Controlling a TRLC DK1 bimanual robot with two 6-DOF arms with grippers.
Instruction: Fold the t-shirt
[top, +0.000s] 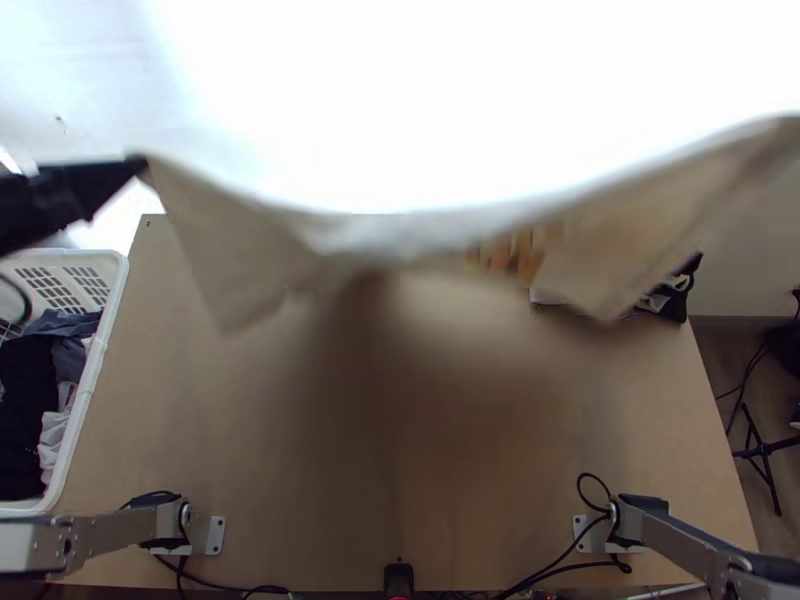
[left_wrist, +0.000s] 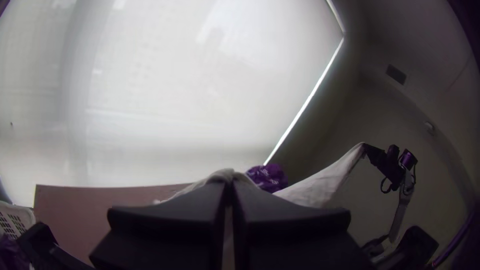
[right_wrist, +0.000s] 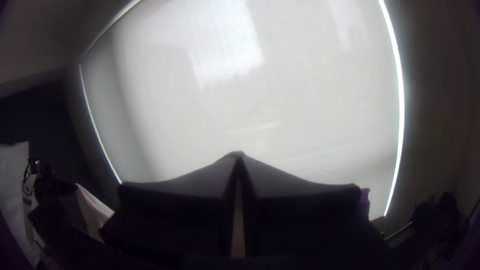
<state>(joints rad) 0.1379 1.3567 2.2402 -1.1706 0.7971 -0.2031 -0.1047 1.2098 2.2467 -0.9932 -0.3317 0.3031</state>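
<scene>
t-shirt (top: 215, 245) held aloft over table (top: 150, 400), fingers of left gripper (left_wrist: 228, 186) and right gripper (right_wrist: 239, 155) closed on it; should be lowered evenly under light tension so creases are avoided.

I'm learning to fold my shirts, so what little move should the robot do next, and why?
It should probably lower the t-shirt gently toward the table. The left hand and the right hand each pinch it, and it hangs sagging between them, up in the air, so it can't be folded flat yet.
</scene>
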